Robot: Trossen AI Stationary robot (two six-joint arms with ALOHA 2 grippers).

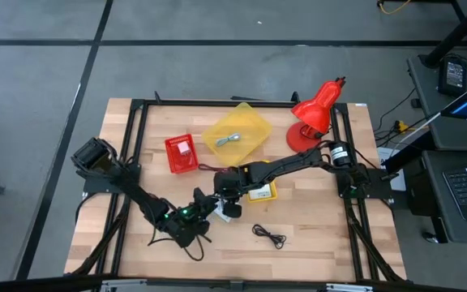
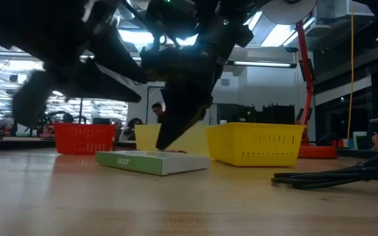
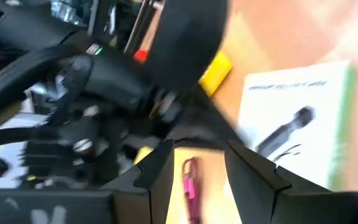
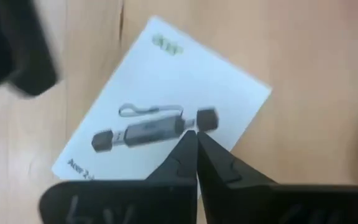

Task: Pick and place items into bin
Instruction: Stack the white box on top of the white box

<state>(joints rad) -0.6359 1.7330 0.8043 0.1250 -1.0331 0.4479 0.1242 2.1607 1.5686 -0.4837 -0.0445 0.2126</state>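
Observation:
A white printed box (image 1: 232, 212) with a green edge (image 2: 151, 161) lies flat on the wooden table, near its middle. My right gripper (image 4: 196, 134) is shut and points steeply down onto it. My left gripper (image 3: 197, 168) comes in low from the table's left, close beside the box (image 3: 303, 124). Its fingers stand apart with the pink end of a cord (image 3: 190, 183) on the table beyond them. The yellow bin (image 1: 254, 122) stands at the far middle with a grey item (image 1: 232, 139) in it. A black cord (image 1: 270, 236) lies loose toward the near edge. My right gripper has its shut fingertips (image 2: 163, 144) down on the box's printed top face (image 4: 166, 121), near its middle. The fingers slant down from the table's right and far side. The box lies flat on the table. My left gripper: its fingers do not touch the pink cord end.
A red basket (image 1: 182, 152) stands left of the bin, and a red desk lamp (image 1: 314, 113) to its right. A small yellow item (image 1: 263, 193) lies under the right arm. The two arms meet closely over the box. Bare wood lies toward the near right corner.

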